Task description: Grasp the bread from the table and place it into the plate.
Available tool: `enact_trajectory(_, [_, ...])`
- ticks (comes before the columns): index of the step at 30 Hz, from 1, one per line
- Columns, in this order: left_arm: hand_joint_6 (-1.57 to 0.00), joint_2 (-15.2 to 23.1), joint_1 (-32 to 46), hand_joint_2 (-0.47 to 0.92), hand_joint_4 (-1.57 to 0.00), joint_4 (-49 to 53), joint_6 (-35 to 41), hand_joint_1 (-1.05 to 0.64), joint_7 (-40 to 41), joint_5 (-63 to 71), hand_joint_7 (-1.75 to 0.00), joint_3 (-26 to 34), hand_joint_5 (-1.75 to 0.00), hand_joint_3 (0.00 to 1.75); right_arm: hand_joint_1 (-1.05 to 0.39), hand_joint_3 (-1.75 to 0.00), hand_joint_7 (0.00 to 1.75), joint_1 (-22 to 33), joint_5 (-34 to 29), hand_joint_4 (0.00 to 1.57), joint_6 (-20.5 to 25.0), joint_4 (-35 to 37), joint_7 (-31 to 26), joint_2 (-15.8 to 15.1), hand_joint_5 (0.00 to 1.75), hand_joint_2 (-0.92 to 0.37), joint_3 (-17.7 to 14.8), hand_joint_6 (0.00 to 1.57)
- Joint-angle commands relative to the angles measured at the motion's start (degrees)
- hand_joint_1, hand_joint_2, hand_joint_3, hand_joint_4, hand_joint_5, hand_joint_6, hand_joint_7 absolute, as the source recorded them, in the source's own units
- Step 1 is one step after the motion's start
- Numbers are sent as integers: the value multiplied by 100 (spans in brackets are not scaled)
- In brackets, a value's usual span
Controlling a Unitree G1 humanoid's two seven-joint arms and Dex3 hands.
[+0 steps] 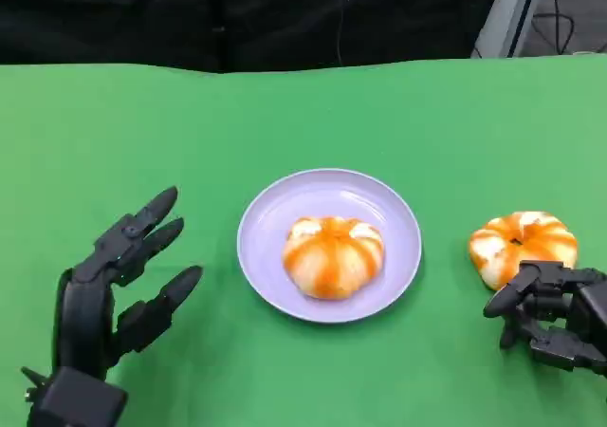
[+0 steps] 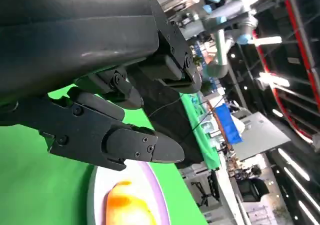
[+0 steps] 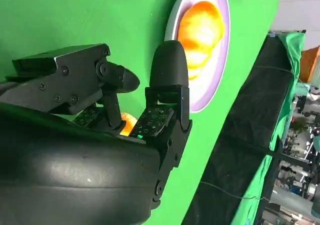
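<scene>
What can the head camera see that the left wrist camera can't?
The head view alone has the second bread lying on the green table to the plate's right, with the right hand at its near edge, plus the whole plate. The left wrist view alone has the blurry workshop background behind the table. Both share the left hand, the lilac plate and the bread on it.

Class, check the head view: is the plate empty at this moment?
No. One bread already sits on the lilac plate, while a second bread lies on the green table by the right hand.
</scene>
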Motion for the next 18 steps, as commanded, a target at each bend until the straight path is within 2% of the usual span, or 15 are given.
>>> enact_trajectory(1, [-66, -3, 2, 92, -78, 210, -97, -38, -409, -386, -1, 206, -1, 24, 14, -65, 98, 73, 55, 88, -41, -13, -21, -112, 140, -84, -41, 93])
enact_trajectory(9, [-68, -171, 69, 92, -80, 303, 43, -17, -1273, -1140, -2, 554, -1, 25, 14, -64, 98, 64, 85, 88, -1, 4, 24, -104, 140, -85, -57, 93])
enact_trajectory(16, [-79, -119, 100, 92, -85, 477, 93, -4, -1218, -897, -4, 706, -2, 38, 14, -64, 98, 57, 50, 88, -38, 7, -21, -123, 139, -84, -43, 93])
enact_trajectory(18, [-83, -213, 98, 92, -86, 454, 252, -3, -1465, -1163, -5, 787, -2, 40, 14, -64, 98, 58, 65, 88, -23, 0, -8, -115, 139, -84, -49, 93])
